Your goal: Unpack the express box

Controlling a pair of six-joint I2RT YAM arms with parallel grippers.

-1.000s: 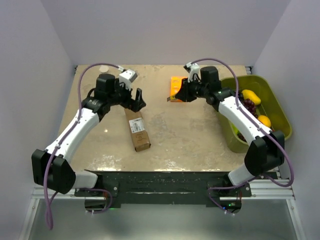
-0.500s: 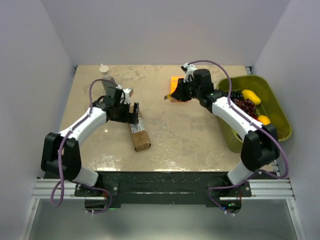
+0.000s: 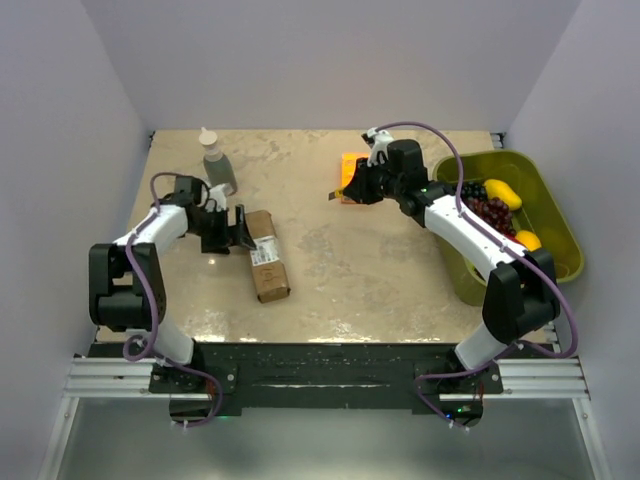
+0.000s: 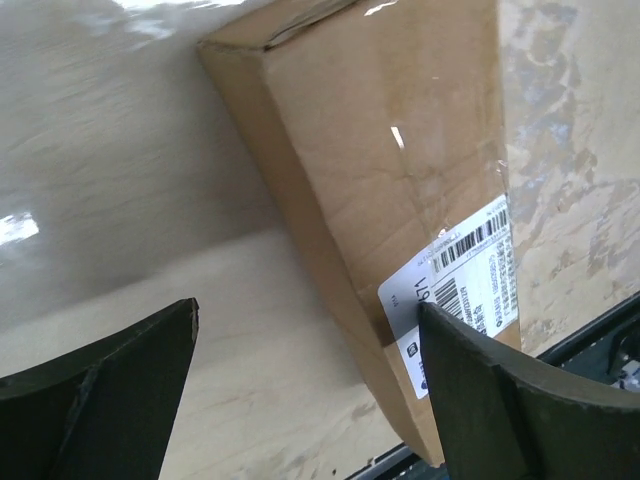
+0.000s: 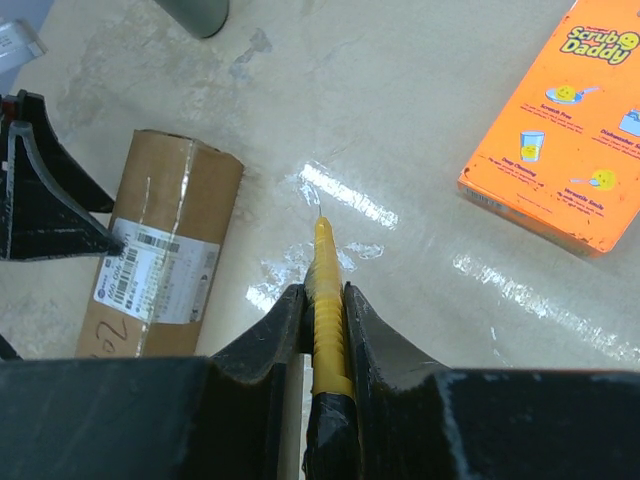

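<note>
The express box [image 3: 266,256], a long brown carton with a white label [image 3: 264,257], lies flat on the table left of centre. My left gripper [image 3: 240,230] is low at the box's far left side, jaws open. In the left wrist view the box [image 4: 400,150] has its left edge between the fingers, and the right finger [image 4: 500,400] overlaps the label [image 4: 470,275]. My right gripper [image 3: 346,190] hangs over the back middle, shut on a yellow tool [image 5: 326,270] with a thin metal tip. That view shows the box [image 5: 160,250] to the lower left.
An orange flat box [image 3: 351,166] lies just behind the right gripper. A grey bottle [image 3: 215,160] stands at the back left, behind the left arm. A green bin [image 3: 556,218] with fruit fills the right side.
My left arm has swung down and to the left, uncovering the bottle, and its gripper now sits at the box's left side. The box has turned slightly. The right gripper keeps hold of the yellow tool.
</note>
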